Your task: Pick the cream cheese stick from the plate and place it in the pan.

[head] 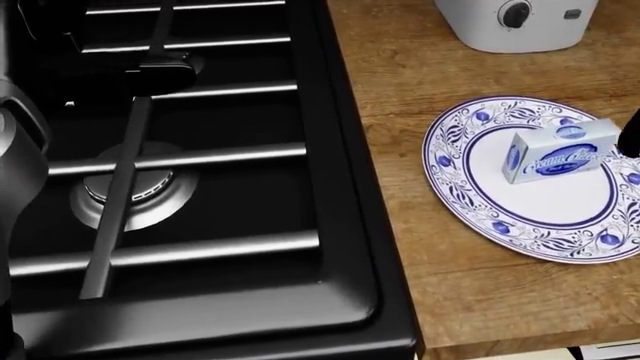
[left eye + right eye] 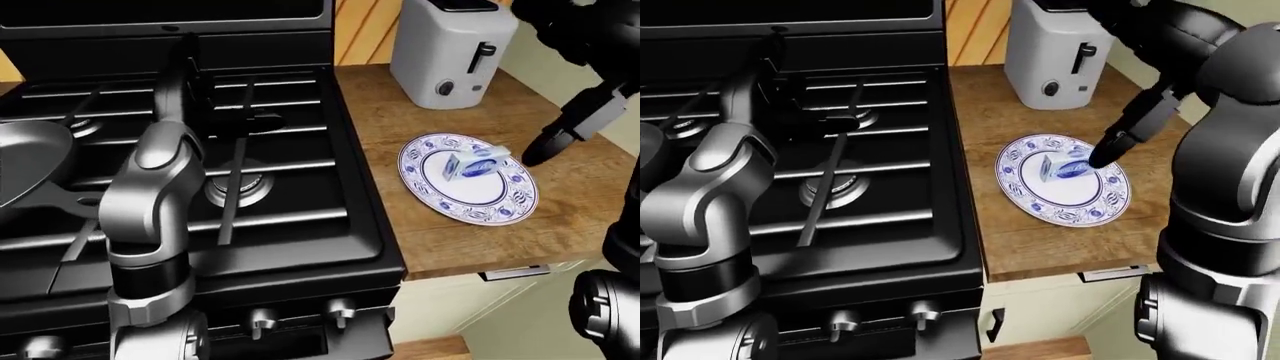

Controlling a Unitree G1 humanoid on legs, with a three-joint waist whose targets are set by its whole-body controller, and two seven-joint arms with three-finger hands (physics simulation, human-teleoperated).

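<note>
Left arm (image 2: 150, 202): glossy silver-grey w/ black joint bands; right arm (image 2: 1225, 172): rounded silver/black segments, dark fingers

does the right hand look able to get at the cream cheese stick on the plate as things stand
Probably yes. The right hand hangs just to the right of the cream cheese stick in the left-eye view, nothing lies between them, and the stick sits exposed on the plate.
</note>
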